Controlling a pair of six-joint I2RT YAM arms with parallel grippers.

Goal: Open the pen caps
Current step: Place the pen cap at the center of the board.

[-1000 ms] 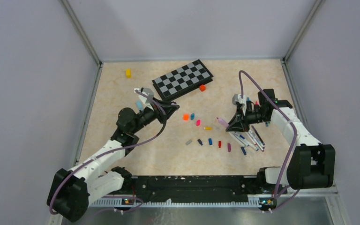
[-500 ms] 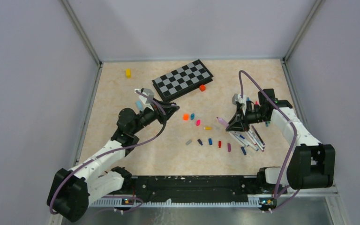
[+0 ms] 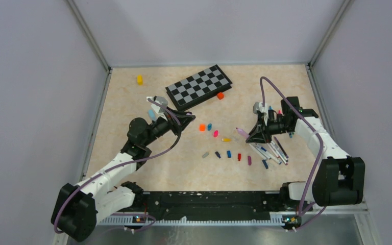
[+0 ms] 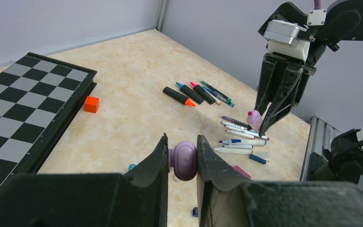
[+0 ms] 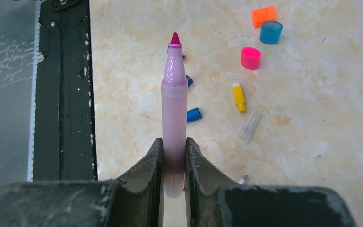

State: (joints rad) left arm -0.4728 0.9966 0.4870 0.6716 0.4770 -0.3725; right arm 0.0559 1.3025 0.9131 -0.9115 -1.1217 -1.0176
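My left gripper point(image 3: 182, 119) point(image 4: 183, 144) is shut on a purple pen cap point(image 4: 185, 161), held above the table's middle. My right gripper point(image 3: 250, 136) point(image 5: 174, 142) is shut on a lilac-barrelled pen point(image 5: 174, 99) with its magenta tip point(image 5: 175, 39) bare, pointing toward the left arm. Several loose caps lie between the arms: orange point(image 3: 202, 127), blue point(image 3: 210, 126), pink point(image 3: 215, 133), yellow point(image 3: 226, 139), red point(image 3: 239, 156). A pile of white-barrelled pens point(image 3: 270, 151) lies under the right gripper. Short black highlighters point(image 4: 189, 94) lie farther back.
The black-and-grey chessboard point(image 3: 198, 86) lies at the back middle, with a small orange block point(image 3: 220, 95) by its right end. A yellow block point(image 3: 139, 79) sits at the back left. Grey walls enclose the table on three sides.
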